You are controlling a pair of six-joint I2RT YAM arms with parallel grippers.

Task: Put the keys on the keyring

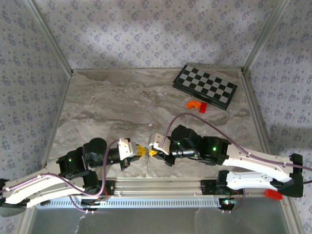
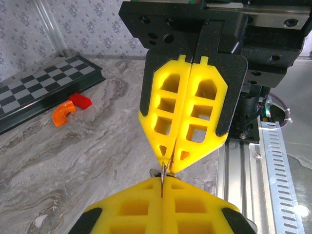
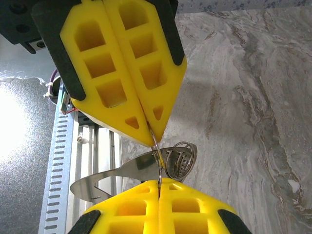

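Right jaws, pressed together, pinch keyring [image 3: 141,168]; left jaws (likewise closed) grip it from 12 o'clock.

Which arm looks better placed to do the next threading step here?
Right, tentatively. The left end effector and right end effector both pinch the keyring, whose loose part lies beside the right's tips.

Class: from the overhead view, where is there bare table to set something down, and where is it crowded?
Free: left and middle of the table, between left wall and board. Crowded: near edge, where left gripper and right gripper pinch the keyring; far right, board and orange piece.
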